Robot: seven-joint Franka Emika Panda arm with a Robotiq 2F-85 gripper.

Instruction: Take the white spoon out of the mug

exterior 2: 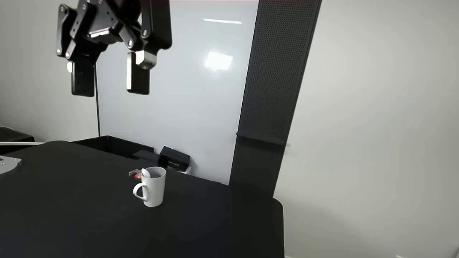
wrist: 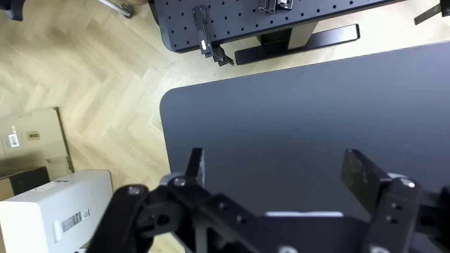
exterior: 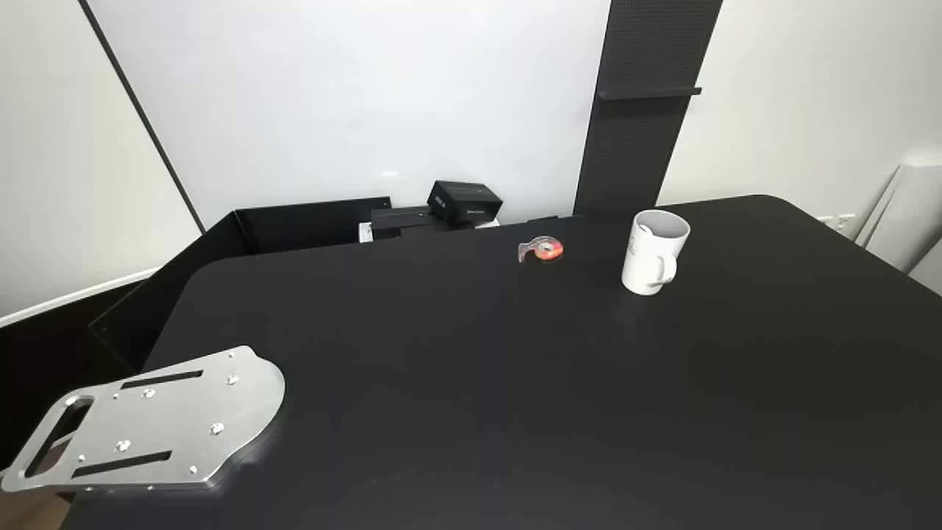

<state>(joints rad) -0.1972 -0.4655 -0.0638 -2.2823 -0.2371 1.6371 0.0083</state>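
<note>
While my gripper (exterior 2: 111, 80) hangs high above the dark tabletop (exterior 2: 71, 218), the wrist view shows me one rounded corner and a long straight edge out past my fingertips (wrist: 357, 167), with wooden floor (wrist: 116, 88) beyond and a perforated dark bench (wrist: 239, 24) across that strip. Inside those edges the surface spreads broadly under my hand, plenty of room to move. Lower than my hand and well apart from it stands the mug (exterior 2: 155, 190), upright, with the white spoon (exterior 2: 145, 173) inside, one rounded end leaning at the rim. Lying near the mug is a small red-and-clear object (exterior: 547, 249), and a black box (exterior: 465, 202) sits just past the table's edge on that side. My fingers are spread wide, side by side; the white panel (exterior 2: 200, 114) shows straight through the gap in an exterior view. I hold and touch only air.
</note>
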